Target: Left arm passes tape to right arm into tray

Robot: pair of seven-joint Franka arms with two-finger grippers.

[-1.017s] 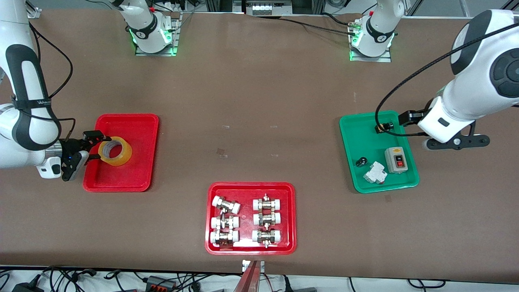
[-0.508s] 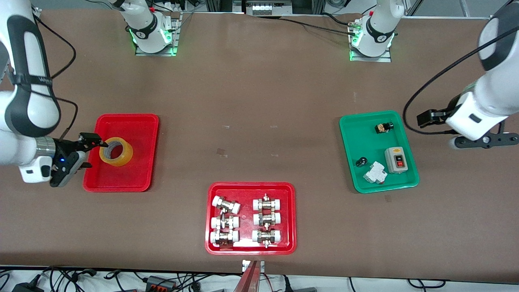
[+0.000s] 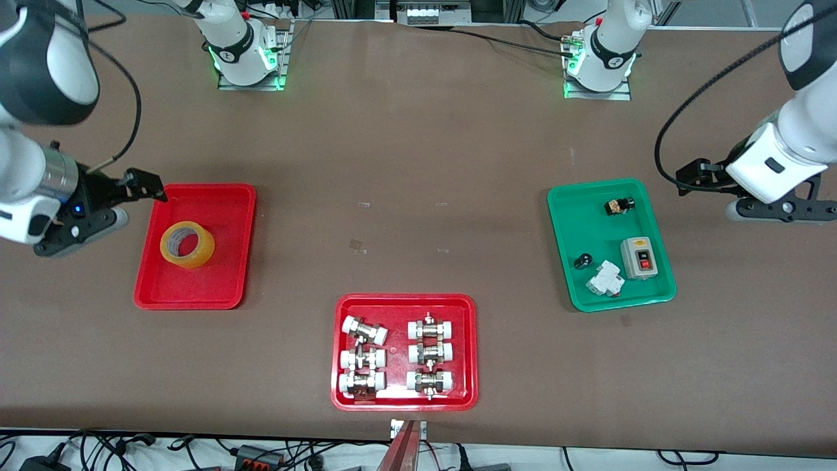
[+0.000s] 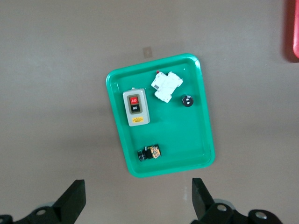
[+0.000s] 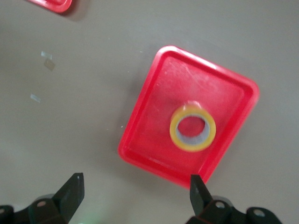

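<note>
Front view: I see my right gripper [image 3: 140, 196] up in the air with its fingers spread and holding nothing, over the table at the edge of the plain red tray [image 3: 222, 196] toward the right arm's end. The tape [image 3: 187, 244] lies flat in that tray, free of any contact. In the right wrist view the tape [image 5: 192, 127] sits inside the tray [image 5: 149, 93] with both fingertips wide apart. My left gripper [image 3: 709, 186] is up over bare table beside the green tray [image 3: 569, 261]; the left wrist view shows its fingers spread and empty, with the green tray [image 4: 205, 116] holding a switch box [image 4: 136, 107].
</note>
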